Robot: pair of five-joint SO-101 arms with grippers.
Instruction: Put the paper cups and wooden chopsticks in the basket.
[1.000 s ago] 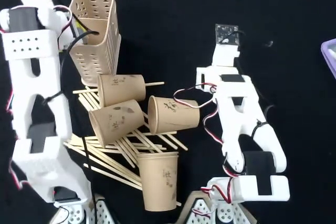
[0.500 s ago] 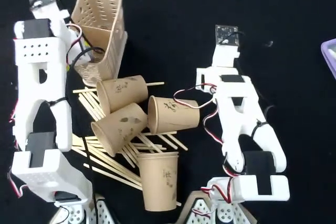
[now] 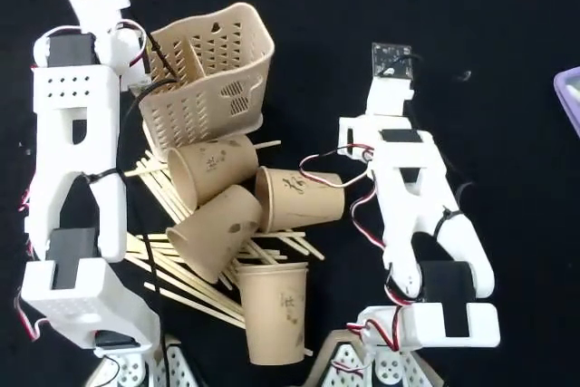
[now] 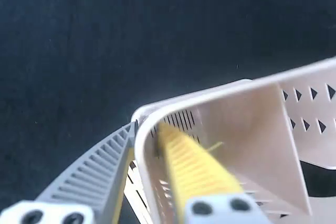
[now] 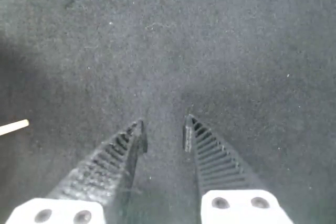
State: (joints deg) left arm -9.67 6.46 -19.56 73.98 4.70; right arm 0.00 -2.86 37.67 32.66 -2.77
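Note:
A beige perforated basket (image 3: 213,74) leans tilted at the back left, its opening turned up and to the right. My left gripper (image 4: 147,129) is shut on the basket's wall (image 4: 247,129), the grey finger outside and the yellow finger (image 4: 189,166) inside. Several paper cups lie in the middle: one (image 3: 213,162) against the basket, one (image 3: 217,228) below it, one (image 3: 299,198) on its side. Another cup (image 3: 274,310) lies near the front. Wooden chopsticks (image 3: 186,269) are scattered under them. My right gripper (image 5: 164,129) hangs open over bare black cloth.
The left arm (image 3: 72,151) runs along the table's left side; the right arm (image 3: 417,215) is folded on the right. A purple object (image 3: 569,97) sits at the far right edge. A chopstick tip (image 5: 13,126) lies near the right gripper.
The basket has swung from upright to tilted, its opening now turned rightward, carried by the left gripper moving back. The cups next to it shifted slightly. The right arm has kept still.

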